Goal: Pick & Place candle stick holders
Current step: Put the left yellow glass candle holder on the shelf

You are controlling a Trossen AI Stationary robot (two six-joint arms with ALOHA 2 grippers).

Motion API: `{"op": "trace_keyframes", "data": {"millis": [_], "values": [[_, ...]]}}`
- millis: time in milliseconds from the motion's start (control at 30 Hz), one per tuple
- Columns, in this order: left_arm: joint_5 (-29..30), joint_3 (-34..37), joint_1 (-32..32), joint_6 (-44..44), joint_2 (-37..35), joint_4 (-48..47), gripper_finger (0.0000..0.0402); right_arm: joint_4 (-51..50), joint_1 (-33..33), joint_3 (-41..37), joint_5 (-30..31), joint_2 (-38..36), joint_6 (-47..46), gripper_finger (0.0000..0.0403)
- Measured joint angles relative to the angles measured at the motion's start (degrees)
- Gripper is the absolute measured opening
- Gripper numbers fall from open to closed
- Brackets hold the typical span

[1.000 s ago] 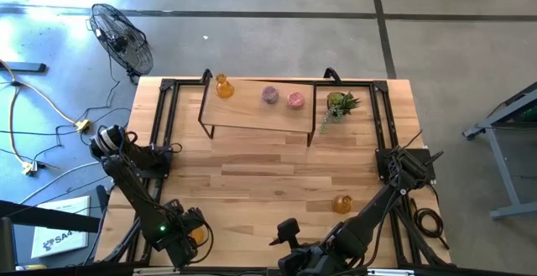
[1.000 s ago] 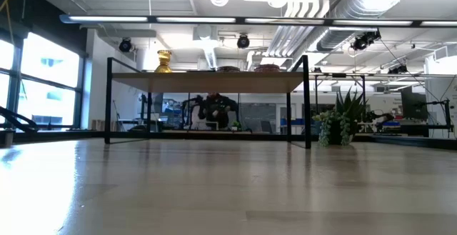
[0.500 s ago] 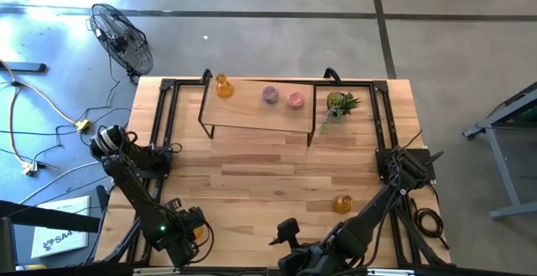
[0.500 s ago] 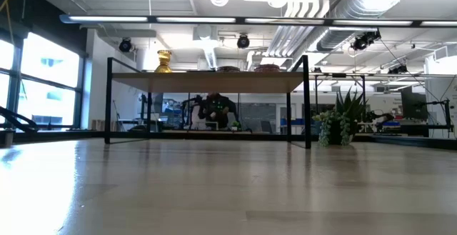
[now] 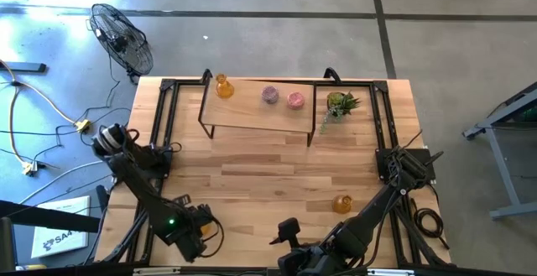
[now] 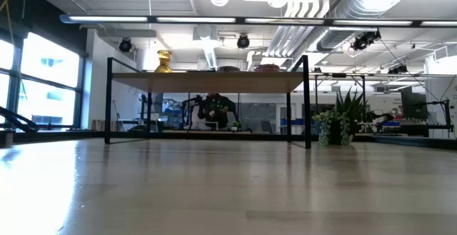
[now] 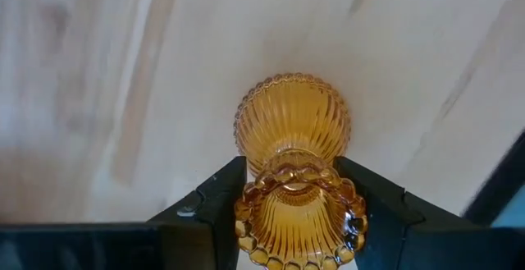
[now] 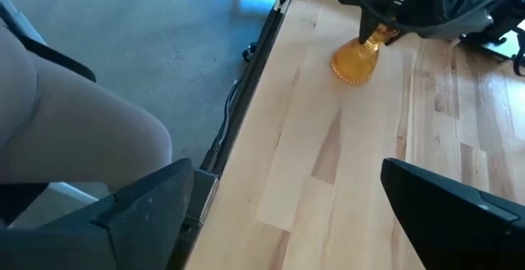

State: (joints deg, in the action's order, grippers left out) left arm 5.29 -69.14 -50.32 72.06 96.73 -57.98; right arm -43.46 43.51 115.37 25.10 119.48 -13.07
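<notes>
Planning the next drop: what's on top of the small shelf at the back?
On the shelf stand one amber holder, one purple holder and one pink holder. The green plant stands beside it on the table. Underneath is hidden from above.

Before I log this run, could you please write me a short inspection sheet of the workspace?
Surface: wooden table with a small raised shelf.
Job's things: amber holder, purple holder and pink holder on the shelf; amber holder on the table; amber holder in the left gripper.
Clutter: potted plant.
Grippers: left gripper shut on a holder; right gripper open.
Cables: cords on the floor.
Surroundings: fan.
</notes>
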Motion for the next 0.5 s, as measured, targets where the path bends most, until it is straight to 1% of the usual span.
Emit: {"op": "trace_keyframes", "data": {"millis": [67, 133, 267, 367, 500], "values": [[1.7, 0.3, 1.0, -4.1, 0.0, 0.1, 0.0159, 0.0, 0.1, 0.0, 0.1, 0.0, -0.6, 0.0388], [2.0, 1.5, 2.1, -7.6, -0.2, 0.4, 0.0159, -0.1, 0.4, 0.0, 0.8, 0.0, -1.3, 0.0388], [2.0, 6.0, 3.6, -9.8, -0.5, 2.7, 0.0159, -0.6, 1.2, 0.0, 2.1, 0.0, -2.4, 0.0388], [-0.4, 8.7, 5.0, -13.3, -0.9, 6.1, 0.0159, -0.6, 2.0, 0.0, 3.5, 0.0, -3.1, 0.0388], [2.1, 8.5, 6.2, -15.1, -0.8, 5.9, 0.0159, -0.8, 3.0, 0.0, 5.7, 0.0, -4.2, 0.0388]]}}
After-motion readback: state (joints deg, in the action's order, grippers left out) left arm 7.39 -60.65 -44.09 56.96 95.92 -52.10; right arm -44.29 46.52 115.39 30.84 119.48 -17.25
